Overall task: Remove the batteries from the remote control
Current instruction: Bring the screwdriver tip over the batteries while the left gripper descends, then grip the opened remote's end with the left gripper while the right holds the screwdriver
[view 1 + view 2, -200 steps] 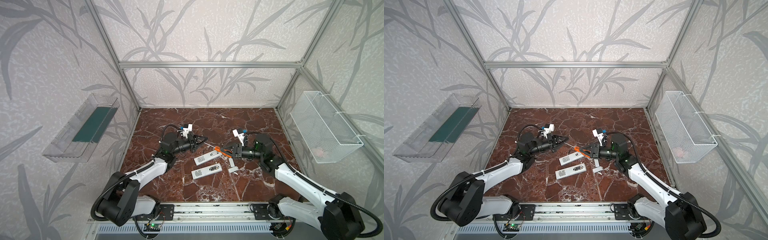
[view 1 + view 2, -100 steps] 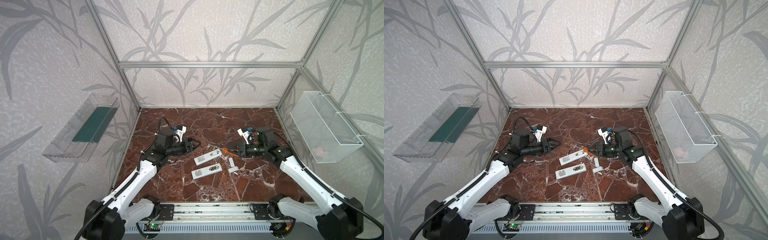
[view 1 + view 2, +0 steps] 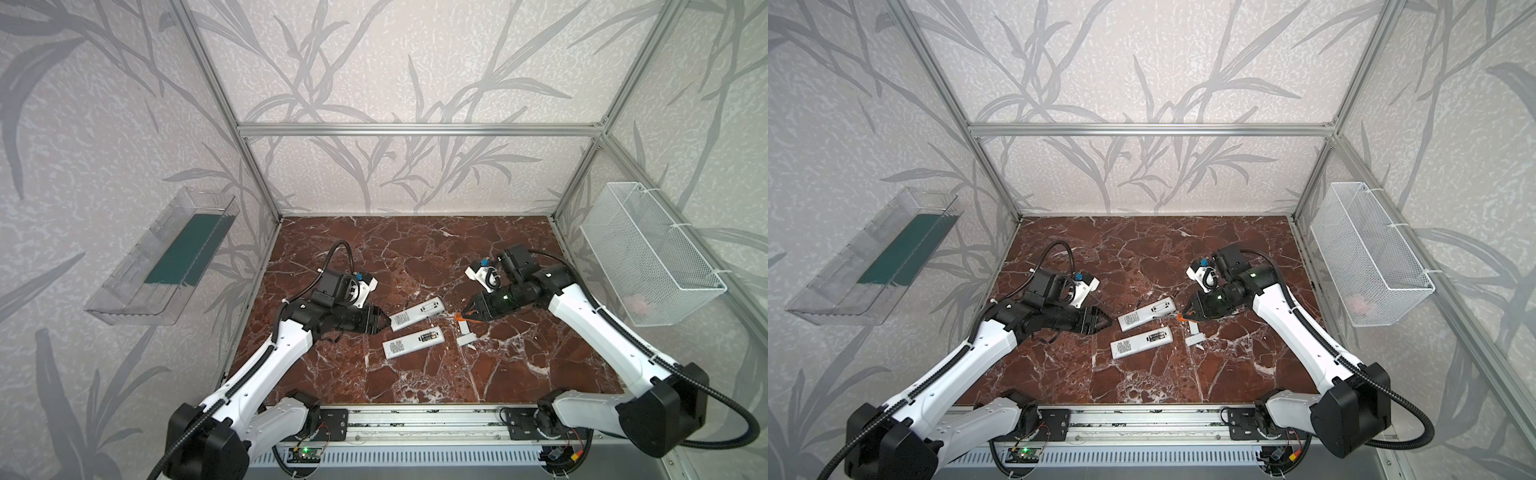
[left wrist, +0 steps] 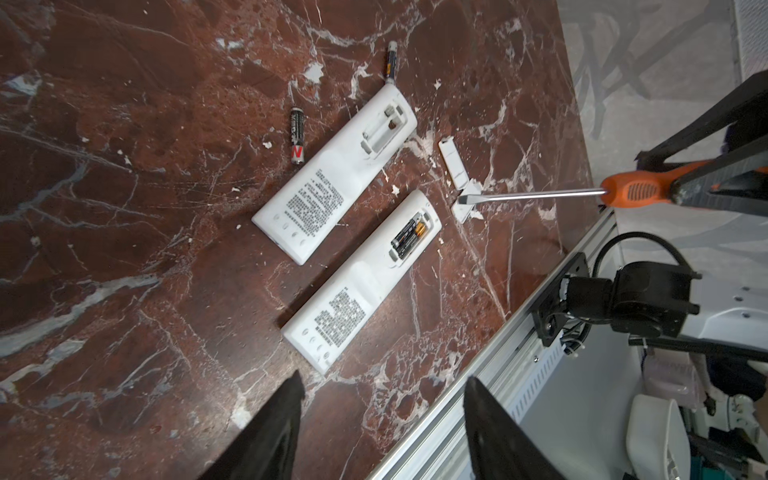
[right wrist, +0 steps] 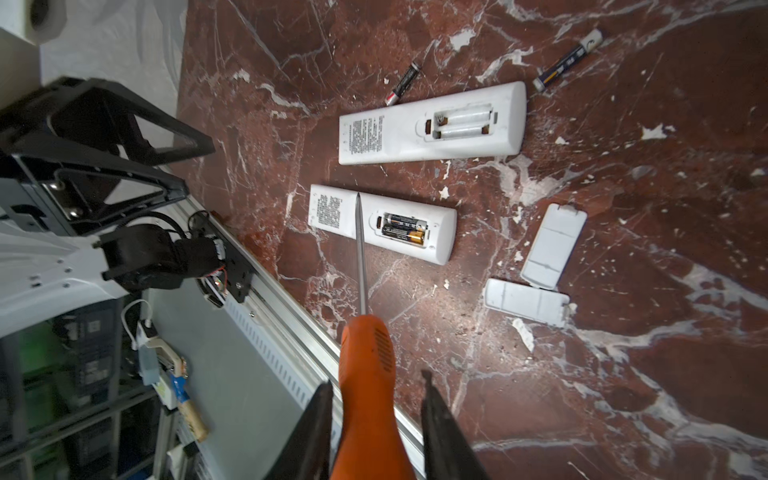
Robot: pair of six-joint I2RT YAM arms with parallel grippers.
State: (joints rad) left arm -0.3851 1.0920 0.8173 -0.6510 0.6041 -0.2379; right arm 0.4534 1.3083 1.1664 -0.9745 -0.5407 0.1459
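Far remote (image 4: 332,178) emptied, two batteries (image 4: 297,140) on desk (image 4: 124,208); near remote (image 4: 361,282) loaded. Left pincer (image 4: 382,378) wide, empty; right pincer (image 5: 376,378) clamps screwdriver (image 5: 365,353).

Red-brown marble tabletop (image 3: 415,249), white veins and chips. Two white remotes lie backs up near the middle, side by side, not touching, battery bays uncovered: far remote (image 4: 345,166), near remote (image 4: 365,274). Loose battery (image 4: 297,136) lies alongside the far remote, second battery (image 4: 391,60) just off its bay end. White cover (image 5: 553,246) and second cover (image 5: 526,301) lie flat, corner to corner, near the near remote's bay end
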